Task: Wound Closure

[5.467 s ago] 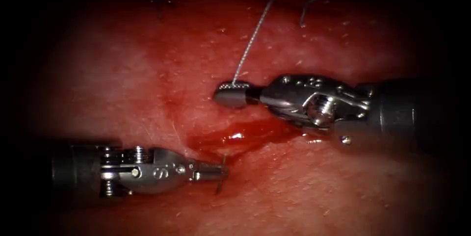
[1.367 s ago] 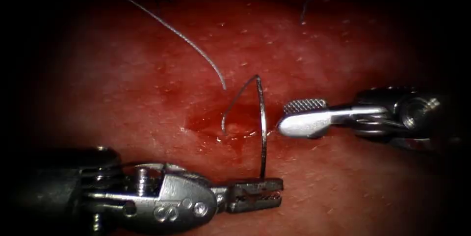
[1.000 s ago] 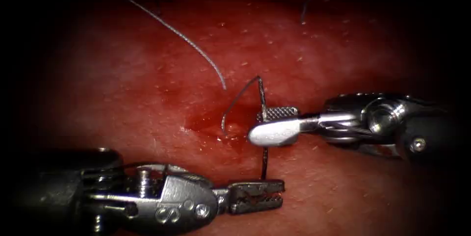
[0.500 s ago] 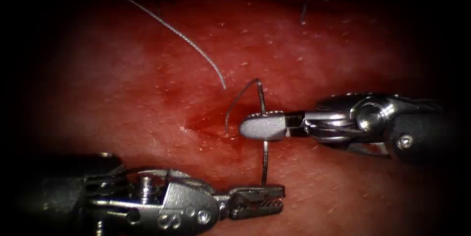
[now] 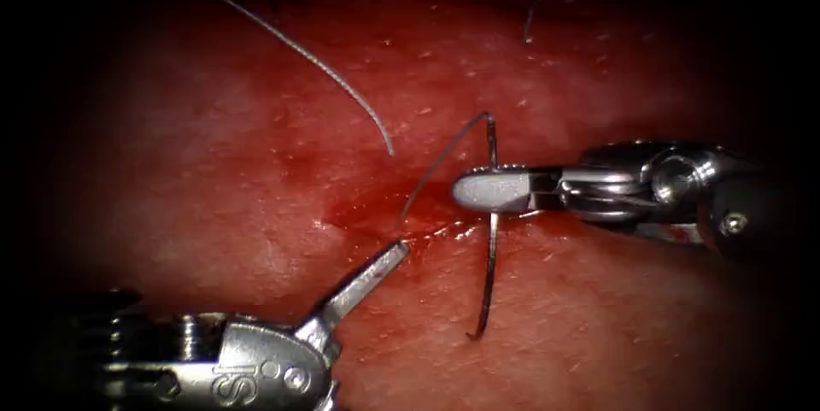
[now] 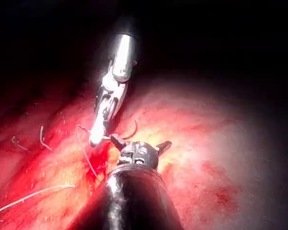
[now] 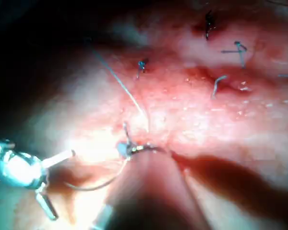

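Needle handover complete: the right tool (image 5: pixel 465 190) now pinches the needle (image 5: pixel 489 270) near its upper end, centre frame, clear of the tissue (image 5: pixel 213 163) — the left tool (image 5: pixel 395 250), jaws spread, has let go. Next move likely requires orienting the point toward the cut (image 5: pixel 384 206).

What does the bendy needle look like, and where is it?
The needle is a thin, dark, curved metal wire. It hangs free above the tissue, not stuck in it, just right of the cut. The right tool is shut on it near its upper end. Its lower end hooks to a tip, touching nothing. Dark thread runs from its top down to the cut. The left tool is open, holding nothing.
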You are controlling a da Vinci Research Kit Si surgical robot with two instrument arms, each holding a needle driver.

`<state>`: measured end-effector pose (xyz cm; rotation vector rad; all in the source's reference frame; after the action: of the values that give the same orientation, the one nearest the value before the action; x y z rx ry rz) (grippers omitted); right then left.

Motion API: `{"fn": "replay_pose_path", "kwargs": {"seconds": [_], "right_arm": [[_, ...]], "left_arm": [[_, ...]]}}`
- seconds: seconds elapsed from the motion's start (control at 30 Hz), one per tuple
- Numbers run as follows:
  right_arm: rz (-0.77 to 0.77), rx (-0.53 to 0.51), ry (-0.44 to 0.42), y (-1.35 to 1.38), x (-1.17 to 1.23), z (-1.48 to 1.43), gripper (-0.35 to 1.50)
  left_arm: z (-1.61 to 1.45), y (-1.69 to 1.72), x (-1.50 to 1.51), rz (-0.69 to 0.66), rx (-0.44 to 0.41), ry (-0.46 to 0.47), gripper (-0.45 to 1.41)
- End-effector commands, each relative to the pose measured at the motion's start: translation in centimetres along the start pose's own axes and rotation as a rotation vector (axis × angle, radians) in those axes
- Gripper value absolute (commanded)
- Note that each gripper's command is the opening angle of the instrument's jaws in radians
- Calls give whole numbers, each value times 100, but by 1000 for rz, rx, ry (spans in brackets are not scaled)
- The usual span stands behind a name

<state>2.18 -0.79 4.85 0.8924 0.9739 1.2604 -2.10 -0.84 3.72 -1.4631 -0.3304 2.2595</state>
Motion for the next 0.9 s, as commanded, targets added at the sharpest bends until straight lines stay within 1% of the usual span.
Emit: {"fn": "replay_pose_path", "kwargs": {"seconds": [0.03, 0.07, 0.1, 0.13, 0.2, 0.33, 0.5, 0.6, 0.8, 0.87, 0.9], "right_arm": [[-65, 19, 11, 2, -3, 5, -35], [-105, 26, 20, 2, -2, 6, -35], [-133, 34, 29, 1, -1, 6, -35], [-167, 40, 39, 0, -1, 7, -35], [-231, 49, 55, -1, 0, 8, -35], [-324, 49, 70, -2, 0, 11, -35], [-478, 57, 89, -3, -2, 13, -35], [-542, 60, 101, -4, -1, 15, -35], [-603, 47, 127, -8, 5, 12, -35], [-642, 42, 138, -13, 8, 9, -35], [-657, 43, 144, -15, 10, 9, -35]], "left_arm": [[2, -5, -3, -35, -13, -2, 3], [-3, -9, -6, -50, -23, -14, -8], [-7, -14, -8, -76, -9, -34, -28], [-11, -20, -11, -91, 24, -57, -45], [-14, -29, -16, -98, 69, -93, -45], [-12, -52, -23, -98, 72, -175, -45], [0, -67, -27, -93, 72, -210, -45], [13, -70, -34, -86, 56, -243, -45], [45, -71, -53, -70, 33, -322, -45], [56, -73, -63, -59, 33, -409, -45], [59, -74, -66, -56, 33, -427, -45]]}}
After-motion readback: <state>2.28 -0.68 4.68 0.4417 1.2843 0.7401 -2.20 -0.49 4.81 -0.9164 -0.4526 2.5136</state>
